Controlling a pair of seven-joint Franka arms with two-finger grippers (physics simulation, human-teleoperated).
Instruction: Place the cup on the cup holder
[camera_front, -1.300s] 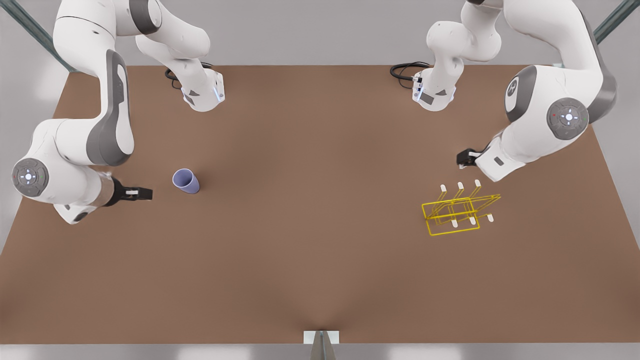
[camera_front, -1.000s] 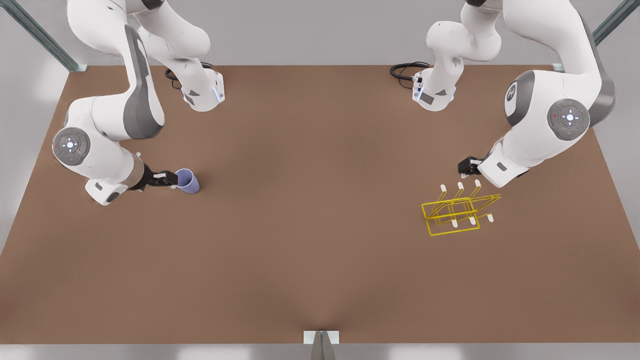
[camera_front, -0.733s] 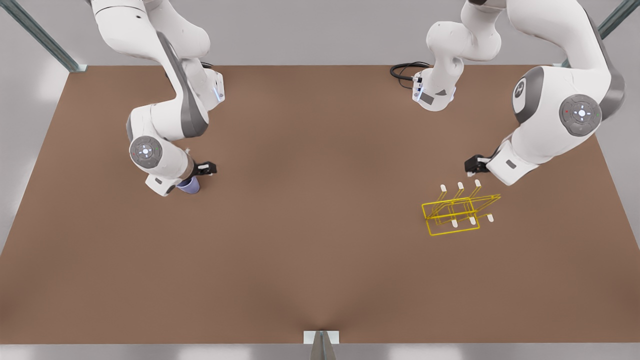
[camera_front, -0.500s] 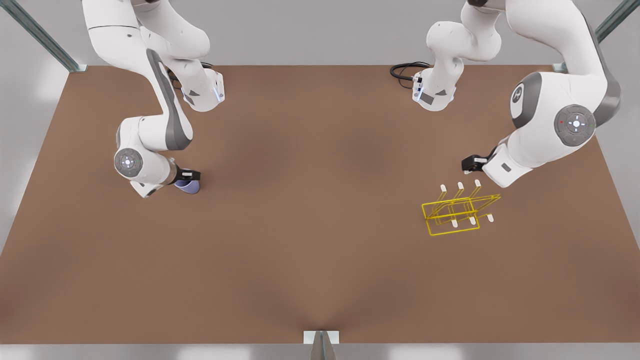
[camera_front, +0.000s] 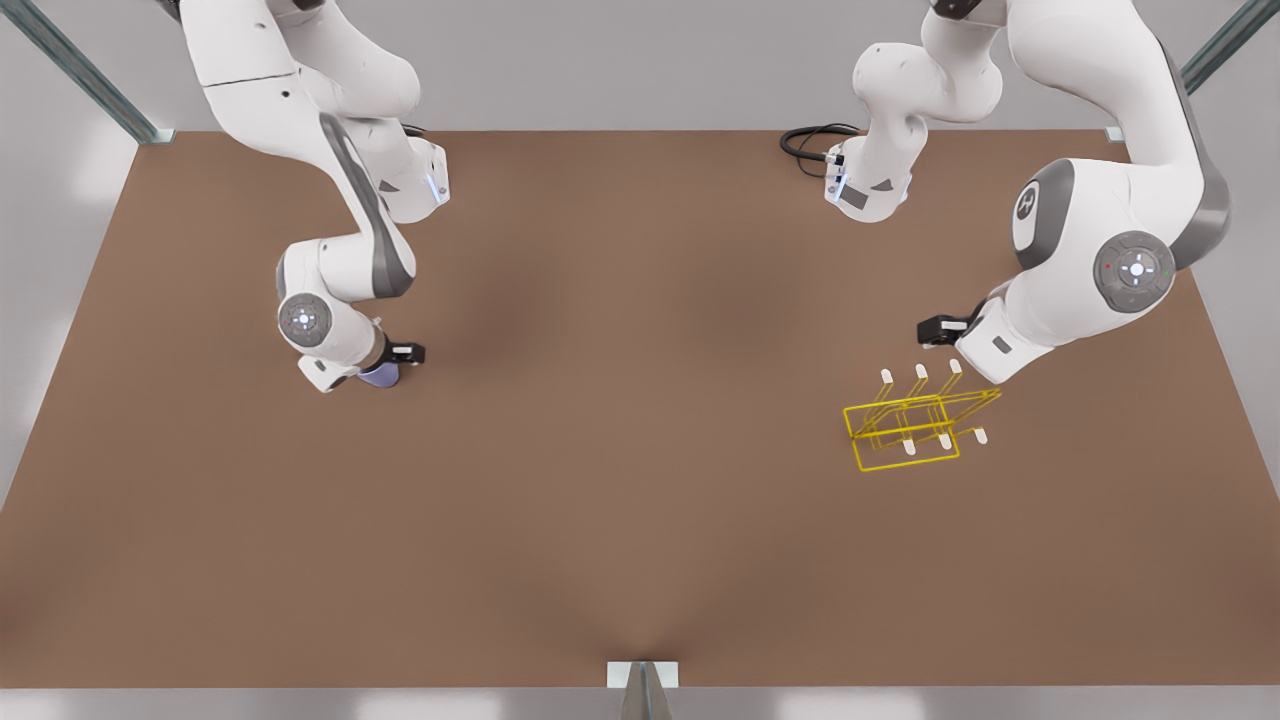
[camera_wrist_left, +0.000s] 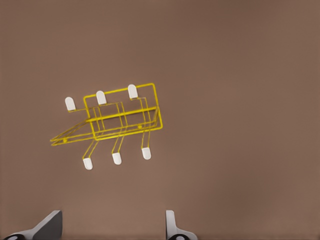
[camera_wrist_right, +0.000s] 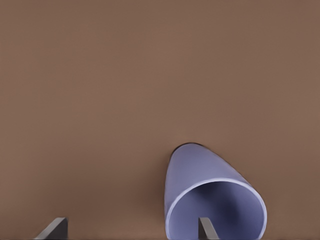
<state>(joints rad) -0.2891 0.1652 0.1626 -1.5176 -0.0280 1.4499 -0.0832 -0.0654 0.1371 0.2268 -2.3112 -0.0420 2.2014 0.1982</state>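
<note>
The lavender-blue cup (camera_wrist_right: 210, 192) stands on the brown table with its open mouth toward the right wrist camera. My right gripper (camera_wrist_right: 130, 231) is open just above it, and one of its fingers (camera_wrist_right: 204, 227) shows over the cup's rim. On the front view's left the cup (camera_front: 381, 376) peeks out from under that gripper (camera_front: 405, 352). The yellow wire cup holder (camera_front: 905, 428) with white-tipped prongs sits on the front view's right. My left gripper (camera_front: 935, 330) hovers open just behind it, and from that wrist the cup holder (camera_wrist_left: 125, 113) lies ahead of the left gripper (camera_wrist_left: 111, 231).
The brown table (camera_front: 640, 480) spreads wide between the cup and the cup holder. Both arm bases (camera_front: 868, 195) stand at the far edge with black cables (camera_front: 810, 140). A small metal bracket (camera_front: 642, 675) marks the near edge.
My right arm swept in from the front view's left to the cup, overshot it, drew back, and now sits over it. The left gripper only drifted slightly near the cup holder.
</note>
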